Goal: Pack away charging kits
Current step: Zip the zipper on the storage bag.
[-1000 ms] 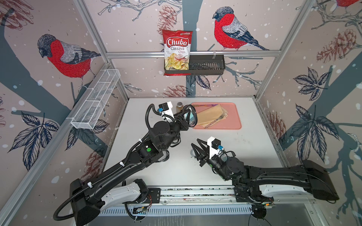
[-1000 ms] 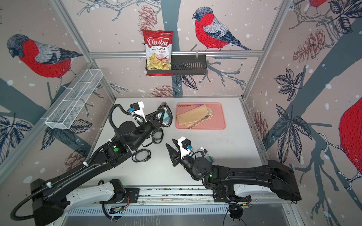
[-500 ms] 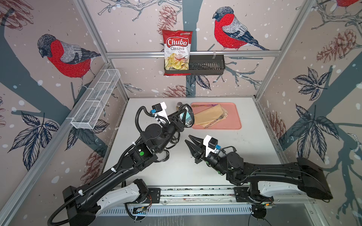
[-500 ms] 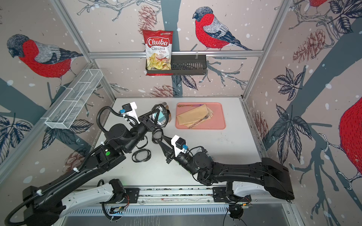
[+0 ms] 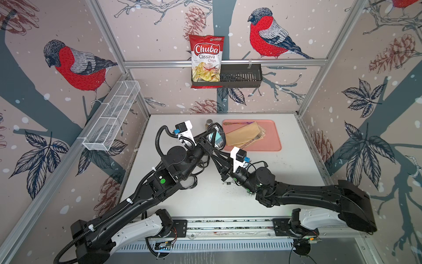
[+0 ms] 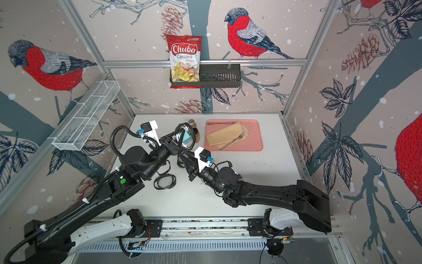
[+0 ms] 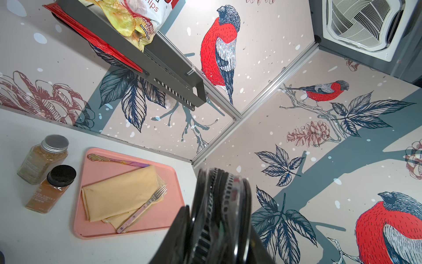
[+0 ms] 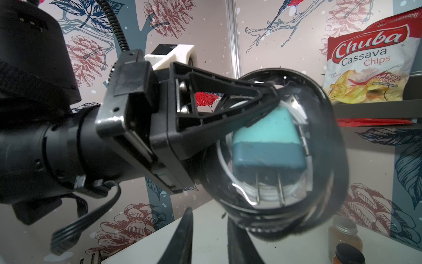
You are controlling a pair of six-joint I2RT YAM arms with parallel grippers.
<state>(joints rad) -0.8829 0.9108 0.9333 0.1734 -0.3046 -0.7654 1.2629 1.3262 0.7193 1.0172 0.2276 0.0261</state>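
My left gripper (image 5: 210, 141) is shut on an oval clear black-rimmed case (image 5: 216, 137), which it holds on edge above the table; it shows in both top views (image 6: 185, 137). In the right wrist view a teal plug charger (image 8: 267, 141) with metal prongs and a coiled white cable (image 8: 262, 195) show through the case (image 8: 324, 160). In the left wrist view the case (image 7: 219, 217) fills my left gripper (image 7: 217, 230). My right gripper (image 5: 215, 158) is just below the case, its jaws narrowly open (image 8: 210, 230) with only table between them. A loose coil of black cable (image 6: 164, 181) lies flat beside the left arm.
A pink tray (image 5: 272, 139) at the back holds a folded napkin, a fork and a spoon. Two brown spice jars (image 7: 43, 157) (image 7: 53, 189) stand left of it. A chips bag (image 5: 206, 59) sits in a black wall basket, and a white wire basket (image 5: 112, 116) hangs on the left wall.
My right gripper has moved back and to the left, up under the held case, and its jaws have narrowed. The left arm shifted a little, still holding the case.
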